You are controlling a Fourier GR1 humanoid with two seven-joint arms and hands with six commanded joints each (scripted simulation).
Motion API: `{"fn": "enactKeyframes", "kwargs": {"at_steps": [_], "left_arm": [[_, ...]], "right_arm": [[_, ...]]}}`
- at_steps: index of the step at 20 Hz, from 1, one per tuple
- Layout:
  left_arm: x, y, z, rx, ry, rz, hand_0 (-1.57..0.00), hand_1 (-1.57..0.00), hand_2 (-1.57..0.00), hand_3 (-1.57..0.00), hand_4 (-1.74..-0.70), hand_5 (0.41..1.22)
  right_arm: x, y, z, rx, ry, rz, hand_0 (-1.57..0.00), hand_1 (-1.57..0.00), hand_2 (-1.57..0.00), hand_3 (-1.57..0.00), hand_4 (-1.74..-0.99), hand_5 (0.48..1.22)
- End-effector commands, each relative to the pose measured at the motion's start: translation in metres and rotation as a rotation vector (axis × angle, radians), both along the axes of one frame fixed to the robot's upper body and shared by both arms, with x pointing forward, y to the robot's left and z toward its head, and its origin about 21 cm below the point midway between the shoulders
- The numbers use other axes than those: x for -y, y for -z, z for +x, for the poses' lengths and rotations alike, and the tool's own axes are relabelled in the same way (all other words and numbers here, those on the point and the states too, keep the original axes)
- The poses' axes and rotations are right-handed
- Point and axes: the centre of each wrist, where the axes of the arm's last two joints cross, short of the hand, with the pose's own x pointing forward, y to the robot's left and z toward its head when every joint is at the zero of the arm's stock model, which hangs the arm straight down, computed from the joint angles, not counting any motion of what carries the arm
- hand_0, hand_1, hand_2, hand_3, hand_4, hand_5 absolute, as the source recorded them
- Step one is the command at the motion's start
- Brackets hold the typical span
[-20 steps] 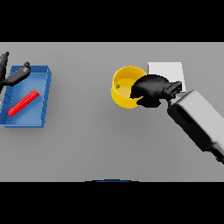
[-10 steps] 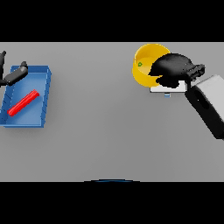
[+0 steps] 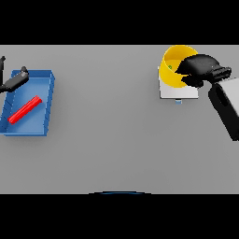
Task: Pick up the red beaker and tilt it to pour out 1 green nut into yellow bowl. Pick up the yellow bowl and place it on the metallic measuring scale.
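A grey table (image 3: 116, 140) is presented. The yellow bowl (image 3: 173, 70) is held over the metallic measuring scale (image 3: 175, 91) by the right hand (image 3: 200, 69), fingers curled round its rim, evidently for setting down; a green nut (image 3: 170, 66) is seen inside. The left hand (image 3: 13, 81) is noted at the blue tray (image 3: 29, 128) (fingers relaxed, empty), where the red beaker (image 3: 25, 109) lies. No obstruction is observed.

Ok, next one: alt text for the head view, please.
The right hand grips the yellow bowl, tilted, over the white measuring scale at the grey table's far right; a green nut sits inside. At the left, a red beaker lies in a blue tray, the left hand at its far edge.
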Motion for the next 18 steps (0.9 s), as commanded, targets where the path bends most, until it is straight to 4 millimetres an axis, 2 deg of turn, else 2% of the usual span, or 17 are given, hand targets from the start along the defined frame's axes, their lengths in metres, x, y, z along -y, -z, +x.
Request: {"fn": "enactKeyframes", "kwargs": {"at_steps": [1,5,8,10,13,15,16,17,18], "left_arm": [[0.0,-0.001,-0.001,-0.002,-0.004,-0.001,0.0,0.0,0.0,0.0,-0.82,0.759],[0.002,0.0,-0.002,-0.007,-0.007,0.012,0.0,0.0,0.0,0.0,-0.81,0.749],[0.002,0.0,-0.001,0.006,0.004,0.012,0.0,0.0,0.0,0.0,-0.8,0.733],[0.003,0.002,0.002,0.005,-0.003,-0.001,0.0,0.0,0.0,0.0,-0.8,0.725],[0.003,0.0,0.001,0.005,0.005,0.004,0.0,0.0,0.0,0.0,-0.81,0.734],[0.004,0.002,0.002,0.002,0.009,0.008,0.0,0.0,0.0,0.0,-0.81,0.74],[0.004,-0.002,0.003,0.002,0.003,0.005,0.0,0.0,0.0,0.0,-0.81,0.745],[0.005,0.0,0.004,-0.008,0.006,0.001,0.0,0.0,0.0,0.0,-0.81,0.745],[0.005,0.001,0.005,-0.011,0.004,0.001,0.0,0.0,0.0,0.0,-0.81,0.744]], "right_arm": [[0.003,0.0,0.003,0.001,0.011,0.002,-1.57,-1.57,-1.57,-1.25,-1.722,1.221],[0.012,0.024,0.009,-0.013,0.046,0.005,-1.57,-1.57,-1.57,-1.41,-1.724,1.221],[0.012,0.03,0.012,-0.023,0.053,0.009,-1.57,-1.52,-1.56,-1.48,-1.727,1.221],[0.011,0.04,0.013,-0.03,0.085,-0.001,-1.57,-1.49,-1.57,-1.5,-1.727,1.221],[0.014,0.043,0.015,-0.035,0.073,0.015,-1.55,-1.42,-1.57,-1.48,-1.721,1.221],[0.015,0.045,0.017,-0.056,0.092,0.018,-1.54,-1.41,-1.57,-1.17,-1.728,1.221],[0.011,0.045,0.018,-0.066,0.097,0.027,-1.54,-1.44,-1.5,-1.02,-1.659,1.221],[0.012,0.048,0.018,-0.074,0.101,0.034,-1.52,-1.35,-1.35,-0.91,-1.596,1.134],[0.012,0.049,0.018,-0.077,0.114,0.037,-1.22,-1.08,-1.13,-0.82,-1.548,1.053]]}}
